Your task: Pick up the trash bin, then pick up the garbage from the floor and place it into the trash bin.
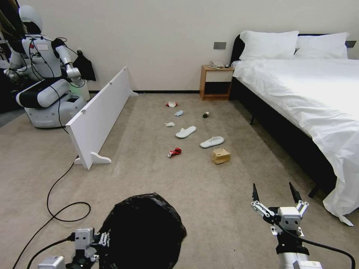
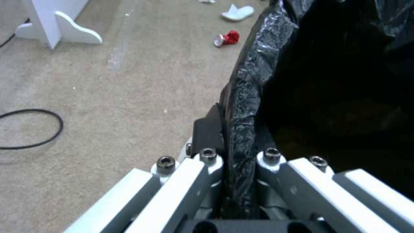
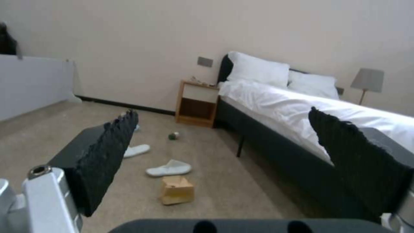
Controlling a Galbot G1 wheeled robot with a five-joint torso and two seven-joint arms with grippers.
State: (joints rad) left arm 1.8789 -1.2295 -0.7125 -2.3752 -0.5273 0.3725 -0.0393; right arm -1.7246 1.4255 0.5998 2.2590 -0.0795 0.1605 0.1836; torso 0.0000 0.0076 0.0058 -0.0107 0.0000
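Observation:
The trash bin [image 1: 144,231], lined with a crinkly black bag, hangs low in front of me. My left gripper [image 1: 103,239] is shut on its rim; in the left wrist view the fingers [image 2: 207,132] pinch the bag edge [image 2: 244,97]. My right gripper [image 1: 276,196] is open and holds nothing, above bare floor [image 1: 209,194]. The garbage lies ahead on the carpet: a crushed red can [image 1: 174,152], a brown carton [image 1: 220,155], two white slippers [image 1: 186,132] [image 1: 212,142], a tissue [image 1: 169,124], a pale-blue wad [image 1: 179,113], a green bottle [image 1: 205,114] and a red-white packet [image 1: 171,104].
A white board panel [image 1: 101,112] stands on feet at the left, with another robot [image 1: 45,82] behind it. A black cable [image 1: 63,209] loops over the carpet near my left arm. The bed [image 1: 299,97] fills the right side, beside a wooden nightstand [image 1: 216,83].

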